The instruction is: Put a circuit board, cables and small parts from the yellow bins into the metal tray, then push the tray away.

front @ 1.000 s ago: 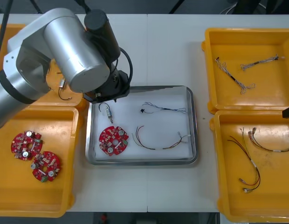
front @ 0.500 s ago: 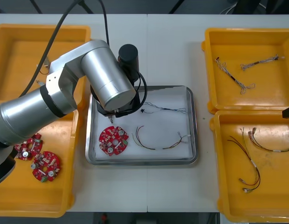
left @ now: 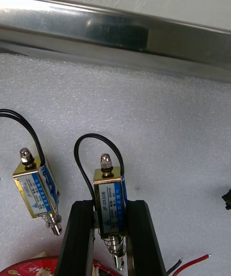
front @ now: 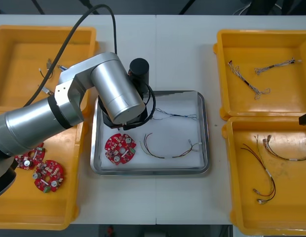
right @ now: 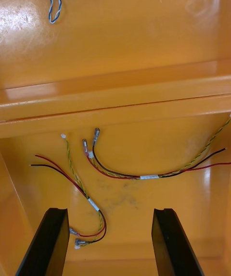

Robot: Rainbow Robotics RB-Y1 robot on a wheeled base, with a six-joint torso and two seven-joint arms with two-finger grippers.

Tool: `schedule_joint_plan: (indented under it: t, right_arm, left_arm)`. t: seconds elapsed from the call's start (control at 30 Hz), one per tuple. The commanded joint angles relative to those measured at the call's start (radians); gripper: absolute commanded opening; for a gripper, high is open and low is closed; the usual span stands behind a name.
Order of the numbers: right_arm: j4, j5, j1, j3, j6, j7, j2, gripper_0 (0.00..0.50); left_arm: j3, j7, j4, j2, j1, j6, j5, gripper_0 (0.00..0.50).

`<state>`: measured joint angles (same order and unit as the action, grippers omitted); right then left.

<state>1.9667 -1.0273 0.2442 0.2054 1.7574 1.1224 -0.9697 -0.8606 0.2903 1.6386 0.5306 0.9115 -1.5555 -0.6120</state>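
Yellow near left bin (front: pixel 15 210): two round red circuit boards (front: pixel 44 175) lie in it, one partly under the silver left arm (front: pixel 111 96).
Yellow near right bin (front: pixel 286 212): loose red, yellow and black cables (front: pixel 264 175) lie on its floor. The right gripper (right: pixel 109 213) hangs above them with its black fingers well apart and nothing between them.
In the way: in the front view the left arm's thick silver link covers the tray's far left corner and hides its own gripper.
Shiny metal tray (front: pixel 205 143): it is lined with white foam and sits between the bins. It holds a single red board (front: pixel 120 148), a red and yellow cable (front: pixel 168 149) beside that board, and a thin dark cable (front: pixel 173 116) farther back.
Left gripper (left: pixel 109 208): it is low over the foam, inside the tray's rim. Its fingers are clamped on a boxy small metal part (left: pixel 109 192) with a blue label, a spring and a black wire loop. Whether the part touches the foam cannot be told.
Second small metal part (left: pixel 36 194): a part of the same look lies on the foam just beside one finger, not touching it. The single red board's edge shows at the fingers' base.
Yellow far left bin (front: pixel 19 44): a few loose small parts (front: pixel 47 69) lie in it.
Yellow far right bin (front: pixel 271 44): two pale twisted cables (front: pixel 247 81) lie in it.
Light table (front: pixel 177 49): it carries the tray and all four bins, with a dark strip of room past its far edge.
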Motion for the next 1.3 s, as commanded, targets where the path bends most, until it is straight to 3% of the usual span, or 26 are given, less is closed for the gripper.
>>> schedule_joint_plan:
  t: [0.03,0.07,0.2,0.43,0.63,0.73,0.83,0.93,1.03,1.17,1.3]
  right_arm:
    - [0.024,-0.007,-0.01,0.016,-0.006,0.0,-0.037,0.5]
    - [0.024,-0.007,-0.01,0.016,-0.006,0.0,-0.037,0.5]
    - [0.024,-0.007,-0.01,0.016,-0.006,0.0,-0.037,0.5]
    - [0.024,-0.007,-0.01,0.016,-0.006,0.0,-0.037,0.5]
    - [0.024,-0.007,-0.01,0.016,-0.006,0.0,-0.037,0.5]
    - [0.024,-0.007,-0.01,0.016,-0.006,0.0,-0.037,0.5]
    - [0.024,-0.007,-0.01,0.016,-0.006,0.0,-0.037,0.5]
    - [0.024,-0.007,-0.01,0.016,-0.006,0.0,-0.037,0.5]
    - [0.024,-0.007,-0.01,0.016,-0.006,0.0,-0.037,0.5]
    - [0.014,-0.011,-0.036,-0.015,-0.001,0.002,-0.032,0.5]
    - [0.02,-0.017,-0.002,-0.055,0.002,0.008,-0.06,0.5]
  left_arm:
    - [-0.02,-0.063,0.009,0.003,0.003,0.011,0.018,0.083]
    - [-0.02,-0.063,0.009,0.003,0.003,0.011,0.025,0.132]
    - [-0.018,-0.065,0.015,0.006,0.003,0.012,0.04,0.244]
    - [0.008,-0.077,0.061,0.028,0.01,0.003,0.003,0.363]
    - [0.061,-0.083,0.121,0.068,0.044,-0.049,-0.089,0.424]
    - [0.134,-0.085,0.165,0.103,0.09,-0.132,-0.209,0.5]
    - [0.187,-0.086,0.176,0.138,0.13,-0.187,-0.307,0.5]
    - [0.23,-0.079,0.182,0.227,0.185,-0.213,-0.433,0.5]
    - [0.247,-0.074,0.198,0.298,0.205,-0.213,-0.486,0.5]
    - [0.27,-0.049,0.242,0.44,0.207,-0.199,-0.577,0.5]
    - [0.278,0.099,0.259,0.582,0.202,-0.19,-0.673,0.5]
